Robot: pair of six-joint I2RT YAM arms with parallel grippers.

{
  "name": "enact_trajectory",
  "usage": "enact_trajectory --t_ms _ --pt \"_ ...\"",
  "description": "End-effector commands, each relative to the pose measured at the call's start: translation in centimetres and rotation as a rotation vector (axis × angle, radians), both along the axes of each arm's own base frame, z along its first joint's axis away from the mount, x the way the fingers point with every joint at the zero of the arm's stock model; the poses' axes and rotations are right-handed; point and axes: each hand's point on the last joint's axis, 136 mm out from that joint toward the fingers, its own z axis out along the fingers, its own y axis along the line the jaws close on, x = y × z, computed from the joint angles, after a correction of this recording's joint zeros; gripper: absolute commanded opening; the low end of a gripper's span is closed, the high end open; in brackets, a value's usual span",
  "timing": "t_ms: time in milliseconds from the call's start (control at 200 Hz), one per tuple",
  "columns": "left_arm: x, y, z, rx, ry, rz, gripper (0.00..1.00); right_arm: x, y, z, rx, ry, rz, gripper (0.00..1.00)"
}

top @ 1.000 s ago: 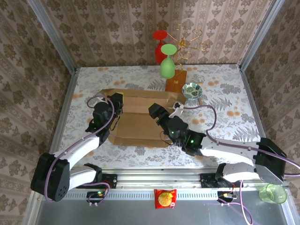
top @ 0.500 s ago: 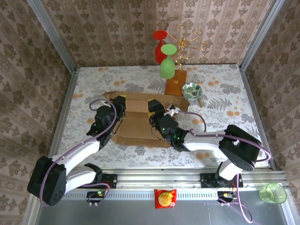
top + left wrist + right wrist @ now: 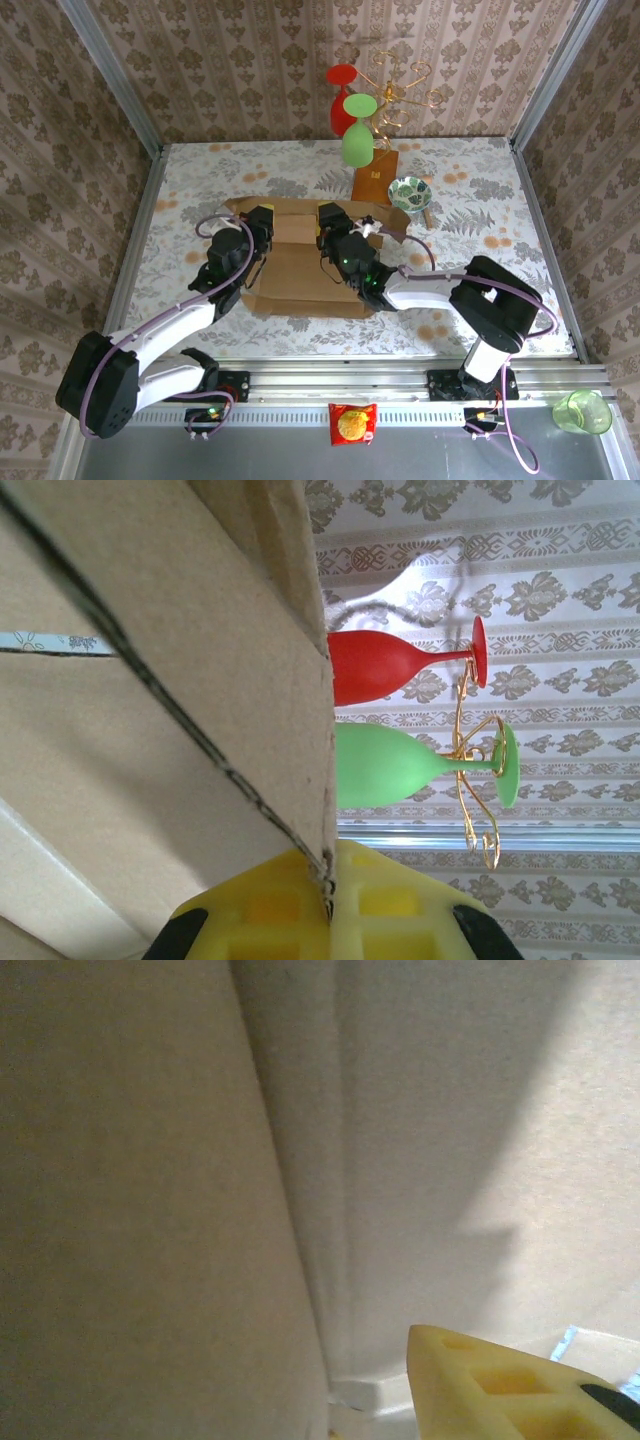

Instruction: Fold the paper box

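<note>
Between the yellow pads (image 3: 265, 910) of the left gripper (image 3: 328, 895) I am seeing a raised cardboard edge of the paper box (image 3: 298, 275) pinched tight. The gripper is clenched on that wall. Judgement: it is holding the flap upright so the crease can set.

The rest of the sheet is lying to the right of this gripper and nearer the arm bases, resting on the counter (image 3: 480, 250). It is looking only partly formed.

Right gripper (image 3: 330, 218) is working just across the box floor from the left one, with its nose at the far side of the cardboard. Its wrist camera is giving me one yellow finger (image 3: 500, 1385) and close cardboard with a fold line running ahead of it. This gripper is partly open and closing. Judgement: it is closing its fingers around that panel's edge while the left side is pinned.

Counter is wearing a pale floral covering. Beyond both grippers a wire stand (image 3: 405, 85) is carrying a red glass (image 3: 385, 670) and a green glass (image 3: 385, 765). A small patterned bowl (image 3: 410, 192) is sitting just beyond and right of the right gripper. Patterned wallpaper (image 3: 200, 70) is enclosing the cell on three sides.
</note>
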Motion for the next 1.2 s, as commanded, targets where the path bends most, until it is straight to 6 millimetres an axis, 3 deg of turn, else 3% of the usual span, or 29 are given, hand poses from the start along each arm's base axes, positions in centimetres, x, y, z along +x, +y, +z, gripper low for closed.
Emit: enact_trajectory --t_ms 0,175,305,385,440,500,640,745,995,1195 --pt "-0.4 -0.4 0.5 -0.007 -0.016 -0.011 0.00 1.2 -0.4 1.1 0.036 -0.014 -0.033 0.44" --pt "-0.6 -0.9 0.6 -0.005 -0.017 -0.026 0.00 1.7 -0.5 0.1 0.034 0.006 -0.043 0.35" --pt "-1.1 -1.5 0.6 -0.007 -0.018 -0.057 0.00 1.9 -1.5 -0.4 0.002 0.020 -0.064 0.12" --pt "-1.9 -1.8 0.8 -0.005 -0.012 -0.103 0.26 1.8 -2.5 -0.6 -0.038 0.043 -0.068 0.00" --pt "-2.8 -1.5 1.2 0.026 -0.004 -0.129 0.38 1.7 -3.4 -0.7 -0.075 0.062 -0.072 0.00" --pt "-4.0 -0.6 1.2 0.108 0.028 -0.142 0.46 1.5 -4.4 -0.4 -0.114 0.086 -0.063 0.00" --pt "-6.8 3.0 2.8 0.296 0.045 -0.129 0.54 1.0 -6.2 0.4 -0.182 0.112 -0.062 0.00" --pt "-6.9 4.3 3.3 0.356 0.061 -0.153 0.57 0.9 -7.1 1.1 -0.191 0.117 -0.064 0.00" --pt "-3.1 1.5 5.5 0.383 -0.023 -0.270 0.51 1.2 -7.6 1.0 -0.171 0.130 -0.049 0.00" --pt "-1.9 -0.3 3.5 0.438 0.030 -0.326 0.50 1.4 -8.0 0.4 -0.157 0.140 -0.048 0.00"
